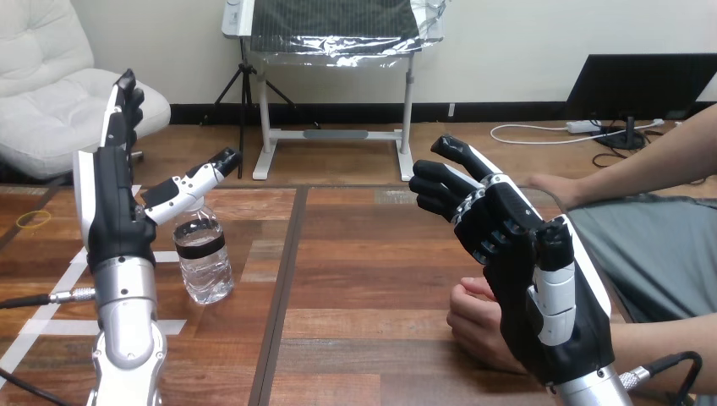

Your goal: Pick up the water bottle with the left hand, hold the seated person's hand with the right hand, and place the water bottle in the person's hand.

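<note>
A clear water bottle [203,251] with a dark label band stands upright on the wooden table [363,279], left of centre. My left hand [114,199] is raised just left of it, open, fingers straight up and thumb reaching out over the bottle's top without gripping it. My right hand [524,271] is lifted at the right, open with fingers slightly bent, held above and in front of the person's hand [478,326], which rests as a loose fist on the table. I cannot tell whether the two touch.
The person's other arm [634,169] stretches in from the right edge, its hand behind my right hand. White tape marks [51,296] lie on the table at the left. A dark seam [283,296] runs down the table's middle.
</note>
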Controlling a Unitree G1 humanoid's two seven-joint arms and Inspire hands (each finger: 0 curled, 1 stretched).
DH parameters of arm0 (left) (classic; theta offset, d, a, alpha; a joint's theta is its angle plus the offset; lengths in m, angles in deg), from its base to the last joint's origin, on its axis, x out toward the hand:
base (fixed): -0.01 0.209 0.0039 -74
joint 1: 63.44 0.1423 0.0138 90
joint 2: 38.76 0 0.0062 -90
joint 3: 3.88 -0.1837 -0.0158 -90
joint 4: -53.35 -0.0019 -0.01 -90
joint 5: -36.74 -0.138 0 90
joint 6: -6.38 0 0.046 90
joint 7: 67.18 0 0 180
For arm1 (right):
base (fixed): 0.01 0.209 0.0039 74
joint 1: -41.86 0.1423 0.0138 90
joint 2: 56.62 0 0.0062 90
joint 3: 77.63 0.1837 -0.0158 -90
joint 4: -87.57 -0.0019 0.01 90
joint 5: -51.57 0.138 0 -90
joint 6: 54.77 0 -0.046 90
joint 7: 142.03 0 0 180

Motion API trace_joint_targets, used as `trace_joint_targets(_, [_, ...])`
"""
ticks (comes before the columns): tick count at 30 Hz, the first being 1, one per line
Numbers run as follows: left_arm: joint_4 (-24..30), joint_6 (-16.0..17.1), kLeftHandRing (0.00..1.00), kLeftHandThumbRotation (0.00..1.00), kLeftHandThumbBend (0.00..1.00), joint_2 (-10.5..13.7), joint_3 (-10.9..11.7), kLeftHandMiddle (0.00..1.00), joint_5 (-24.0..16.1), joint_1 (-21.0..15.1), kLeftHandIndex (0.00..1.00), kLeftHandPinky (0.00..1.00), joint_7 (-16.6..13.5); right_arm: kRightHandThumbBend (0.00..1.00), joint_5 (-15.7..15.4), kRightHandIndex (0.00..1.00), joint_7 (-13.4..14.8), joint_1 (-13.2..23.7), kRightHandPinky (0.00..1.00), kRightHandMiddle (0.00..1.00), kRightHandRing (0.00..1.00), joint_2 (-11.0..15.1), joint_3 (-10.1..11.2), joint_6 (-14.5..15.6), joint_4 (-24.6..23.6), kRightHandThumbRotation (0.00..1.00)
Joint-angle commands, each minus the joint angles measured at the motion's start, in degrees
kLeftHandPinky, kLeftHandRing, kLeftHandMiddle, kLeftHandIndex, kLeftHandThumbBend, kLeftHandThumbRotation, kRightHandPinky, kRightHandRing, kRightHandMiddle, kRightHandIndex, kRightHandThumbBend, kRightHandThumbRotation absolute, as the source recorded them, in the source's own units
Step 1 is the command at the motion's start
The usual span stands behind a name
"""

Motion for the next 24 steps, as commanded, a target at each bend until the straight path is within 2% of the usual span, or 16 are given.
trace_joint_targets(1, [-4.1, 1.5, 0.93, 0.22, 0.91, 1.9, -0.4, 0.92, 0.3, -6.2, 0.94, 0.95, 0.0, 0.76, 0.3, 0.89, -0.3, 2.4, 0.87, 0.85, 0.85, 0.5, 0.4, -0.4, -1.6, 1.00])
trace_joint_targets(7, [-7.8, 2.1, 0.92, 0.20, 0.91, 2.4, -0.8, 0.92, 0.1, -7.8, 0.94, 0.94, -0.2, 0.76, 0.2, 0.89, -0.2, 2.4, 0.87, 0.85, 0.85, 0.4, 0.5, -0.5, -1.6, 1.00])
trace_joint_targets(24, [-14.9, 0.6, 0.91, 0.19, 0.89, 3.5, -2.1, 0.93, -0.3, -10.8, 0.97, 0.89, -0.4, 0.77, 0.4, 0.89, -0.3, 2.4, 0.87, 0.84, 0.84, 0.3, 0.4, -0.6, -1.6, 1.00])
